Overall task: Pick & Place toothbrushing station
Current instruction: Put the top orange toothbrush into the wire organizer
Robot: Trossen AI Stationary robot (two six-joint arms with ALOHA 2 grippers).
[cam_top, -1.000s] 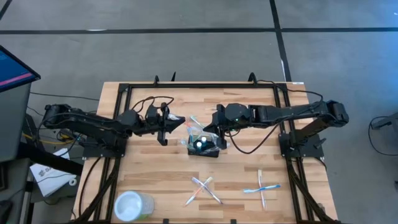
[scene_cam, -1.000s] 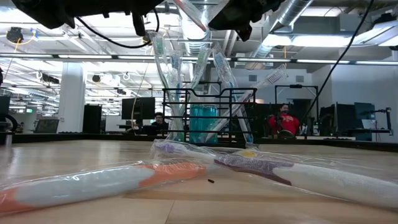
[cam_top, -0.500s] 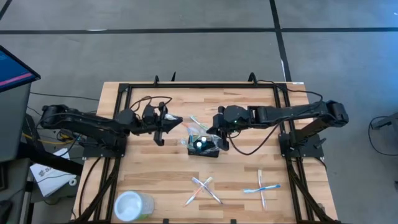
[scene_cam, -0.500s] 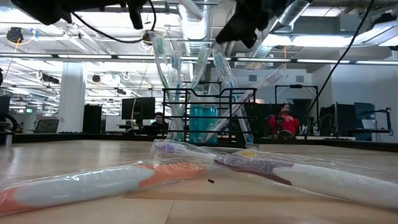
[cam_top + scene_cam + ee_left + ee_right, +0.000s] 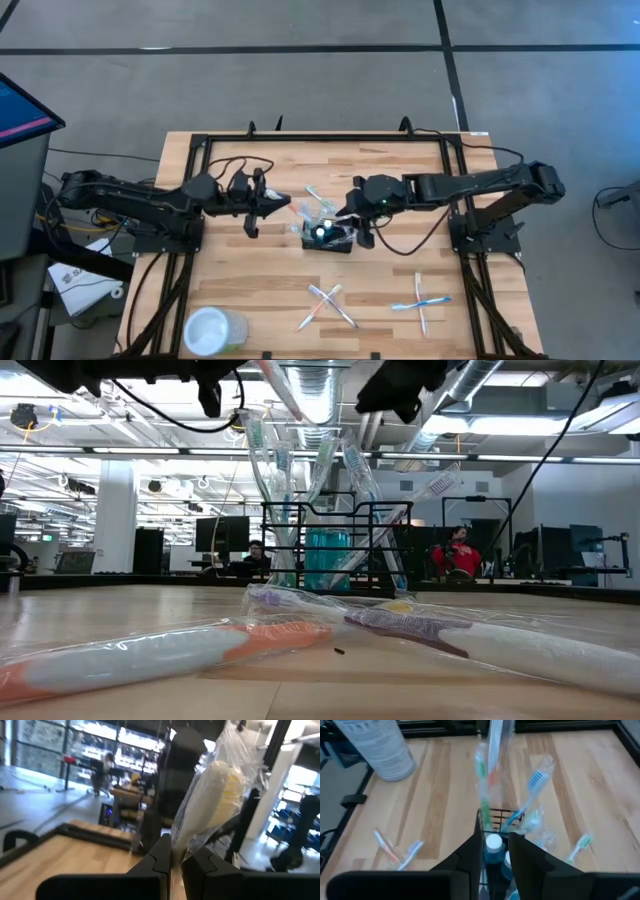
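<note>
The toothbrushing station (image 5: 328, 236), a black wire-mesh caddy (image 5: 335, 545), stands mid-table with several wrapped toothbrushes leaning in it and a teal bottle inside. My left gripper (image 5: 285, 205) hovers left of it, shut on a wrapped toothbrush (image 5: 215, 785) that sticks out toward the caddy. My right gripper (image 5: 496, 852) hangs just above the caddy's right side, tipped down. It is open, with nothing between its fingers. My left gripper pinches one end of the toothbrush's clear wrapper (image 5: 176, 845) between its two fingers. The fingers come about level from the table's left. The toothbrush sticks out ahead of the fingertips, slanting downward, lifted clear of table and caddy.
A clear plastic cup (image 5: 213, 330) stands at the near left corner. Two crossed pairs of wrapped toothbrushes (image 5: 325, 305) (image 5: 420, 303) lie near the front edge. A black frame rail (image 5: 325, 137) runs along the table's far side.
My left gripper has tipped upward with the wrapped toothbrush. The toothbrush's free end still points toward the table's right, toward my right gripper above the caddy.
</note>
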